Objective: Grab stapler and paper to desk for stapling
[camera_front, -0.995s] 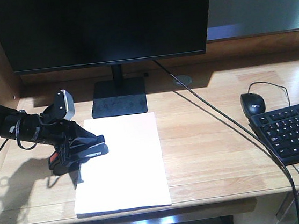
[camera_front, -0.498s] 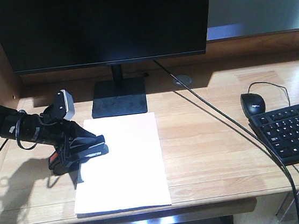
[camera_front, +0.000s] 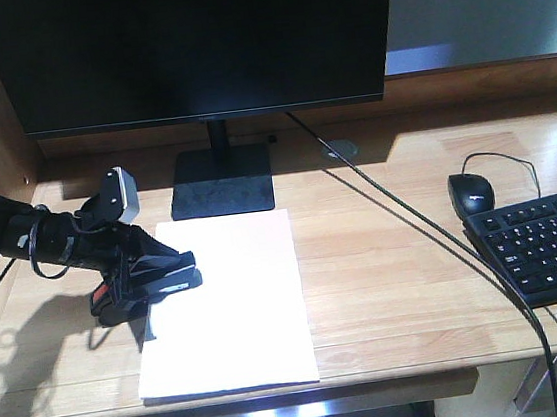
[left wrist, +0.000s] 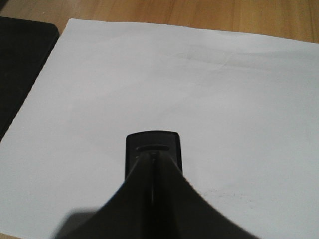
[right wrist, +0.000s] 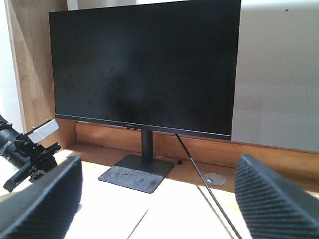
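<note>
black and hand-sized, the stapler you are after sits clamped in the left gripper, its jaws closed tight on the body; you can catch a small red patch at its rear end in the front view. in the left wrist view its nose pokes out over the paper, close above the sheet, though you cannot tell whether it touches. the paper lies flat on the desk, just in front of the monitor stand, and the stapler sits at its left edge. your right gripper hangs well apart from all this, jaws spread wide and holding nothing, facing the monitor. off to the right you have a black mouse and a keyboard on the desk.
</note>
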